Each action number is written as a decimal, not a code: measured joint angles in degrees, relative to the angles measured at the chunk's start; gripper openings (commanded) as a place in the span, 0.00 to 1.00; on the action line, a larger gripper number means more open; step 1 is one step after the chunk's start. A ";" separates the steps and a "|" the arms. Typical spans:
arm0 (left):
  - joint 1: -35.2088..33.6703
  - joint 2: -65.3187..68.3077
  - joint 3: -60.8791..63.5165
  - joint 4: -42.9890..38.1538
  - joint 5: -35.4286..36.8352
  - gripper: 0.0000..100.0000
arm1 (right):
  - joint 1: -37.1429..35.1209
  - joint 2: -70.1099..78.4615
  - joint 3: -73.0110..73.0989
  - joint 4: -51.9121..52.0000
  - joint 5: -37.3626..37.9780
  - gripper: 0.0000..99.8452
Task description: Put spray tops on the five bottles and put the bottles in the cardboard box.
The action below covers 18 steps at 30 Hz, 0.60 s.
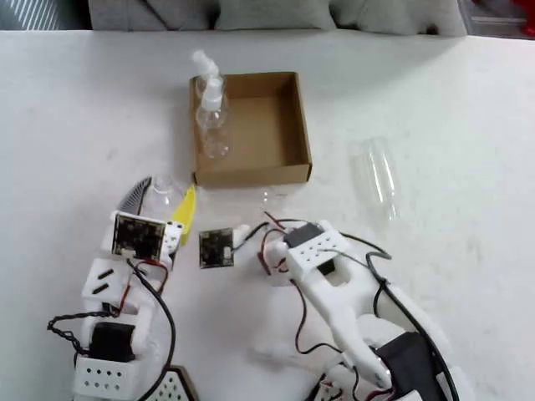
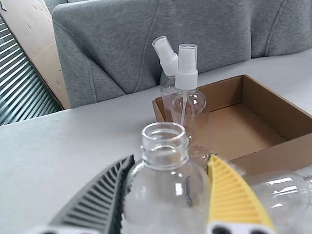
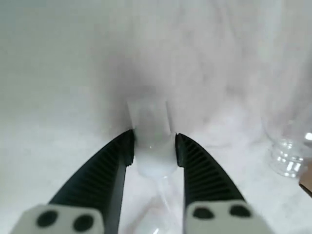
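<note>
Between my left jaws, one grey and one yellow, sits an open bottle [image 2: 163, 146]. It is pinched at the shoulder and held about upright, so its bare neck faces up where a top can come down onto it. Gripping below the threads leaves the mouth free, which I judge is the point of that hold. My right jaws are pressed onto a white spray top [image 3: 148, 122], clamped by its sides. I cannot make out its dip tube for certain. Both arms stand side by side on the table [image 1: 451, 92], just short of the cardboard box [image 1: 267, 125], so a finished bottle has only a short way to go. Two capped bottles [image 1: 212, 117] stand in the box already, tucked against one wall, which leaves the floor bare for the rest. Another uncapped bottle [image 1: 378, 177] lies on its side off to one side of the box, and one more [image 2: 280, 187] lies just before the box's front wall. By my count two of five are done, and the step in hand is mating top to neck
</note>
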 measured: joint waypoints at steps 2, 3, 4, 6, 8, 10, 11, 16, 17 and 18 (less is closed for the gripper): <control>0.00 0.00 0.00 0.00 0.00 0.08 | 1.05 0.09 -1.14 0.00 -0.35 0.02; 0.00 0.00 0.00 0.00 0.00 0.08 | 1.58 0.09 -2.02 0.00 -1.41 0.02; 0.00 0.00 0.00 0.00 0.00 0.08 | 2.20 0.09 -3.08 0.00 -3.52 0.02; 0.00 0.00 0.00 0.00 0.00 0.08 | 3.96 0.09 -6.24 0.00 -10.20 0.02; 0.00 0.00 0.00 0.00 0.00 0.08 | 6.59 0.09 -10.37 0.97 -18.81 0.02; 0.00 0.00 0.00 0.00 0.18 0.08 | 10.02 0.09 -15.74 3.69 -28.31 0.02; 0.00 0.00 0.00 0.00 0.18 0.08 | 11.69 0.09 -18.90 5.89 -33.05 0.02; 0.00 0.00 0.00 0.00 0.35 0.08 | 18.64 0.18 -35.87 18.02 -57.93 0.02; 0.00 0.00 0.00 0.00 0.35 0.08 | 19.08 0.18 -39.21 20.13 -62.42 0.02; 0.00 0.00 0.00 0.00 0.53 0.08 | 19.16 0.18 -42.11 21.98 -66.37 0.02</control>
